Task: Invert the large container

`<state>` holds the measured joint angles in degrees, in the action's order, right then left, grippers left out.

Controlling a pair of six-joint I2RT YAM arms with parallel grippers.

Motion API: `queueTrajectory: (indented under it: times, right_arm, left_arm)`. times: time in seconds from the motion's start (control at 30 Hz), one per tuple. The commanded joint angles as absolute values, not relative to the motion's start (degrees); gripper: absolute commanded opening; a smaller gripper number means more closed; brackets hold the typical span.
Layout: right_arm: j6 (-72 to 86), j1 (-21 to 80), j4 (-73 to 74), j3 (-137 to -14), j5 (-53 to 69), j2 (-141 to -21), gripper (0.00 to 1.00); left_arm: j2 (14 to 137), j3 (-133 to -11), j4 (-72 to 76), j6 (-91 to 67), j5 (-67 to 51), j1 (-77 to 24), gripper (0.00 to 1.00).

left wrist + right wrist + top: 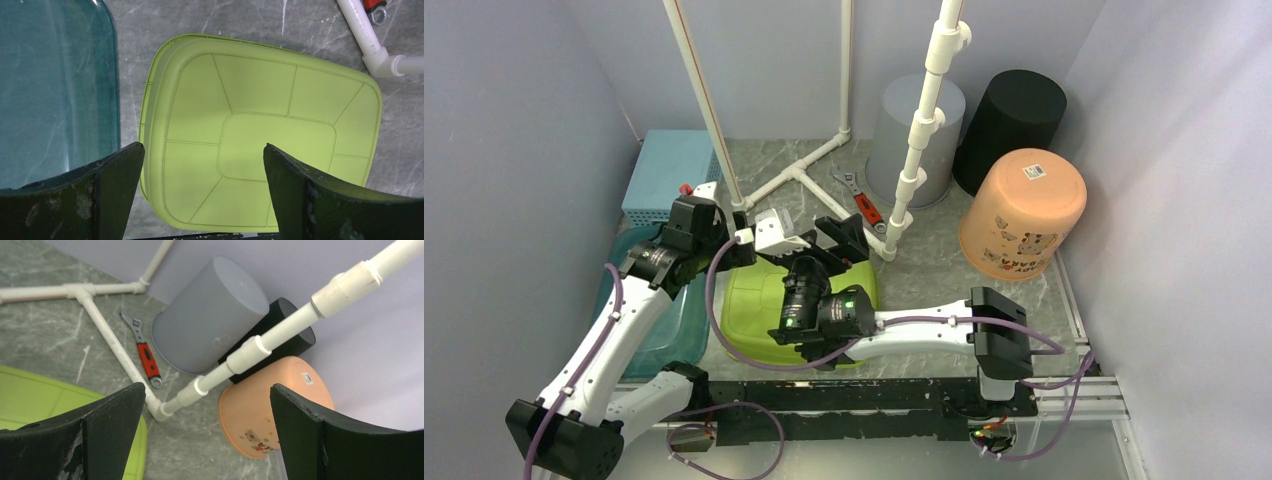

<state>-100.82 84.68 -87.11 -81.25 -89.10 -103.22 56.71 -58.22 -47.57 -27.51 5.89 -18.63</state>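
Note:
The large lime-green container [754, 312] lies on the marble table with its ribbed bottom facing up. The left wrist view shows it [260, 95] from above at a slant. My left gripper [733, 257] hovers over its far edge, open [202, 146], with nothing between the fingers and clear of the plastic. My right gripper [844, 240] is raised above the container's far right corner and aims at the back right. It is open [207, 386] and empty. Only a green corner [30, 395] shows in the right wrist view.
A translucent teal tub [679, 320] sits close against the green container's left side, with a blue basket [669, 170] behind it. A white pipe frame [799, 175] and a red-handled wrench [864, 205] lie beyond. Grey [919, 125], black [1014, 120] and orange [1024, 210] buckets stand upside down at back right.

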Motion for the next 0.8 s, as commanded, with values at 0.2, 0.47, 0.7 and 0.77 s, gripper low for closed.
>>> queueTrajectory:
  times: [0.2, 0.47, 0.7, 0.77]
  right_arm:
    - [-95.4, 80.4, -97.2, -82.3, -99.4, -99.9, 1.0]
    - [-98.1, 71.1, -97.8, -81.6, -98.5, -88.3, 1.0]
    - [-102.7, 71.4, -98.0, -73.2, -97.7, -80.6, 1.0]
    - [-103.2, 71.2, -97.9, -69.7, -96.5, -78.2, 1.0]
  left_arm:
    - [57.3, -60.3, -45.3, -25.9, 1.1, -17.1, 0.94]
    - [60.0, -69.7, -49.7, -21.8, 0.6, -14.6, 0.95]
    - [62.2, -73.7, -51.0, -20.3, -1.1, -11.5, 0.95]
    - [62.3, -74.6, -51.9, -19.7, -0.7, -11.1, 0.95]
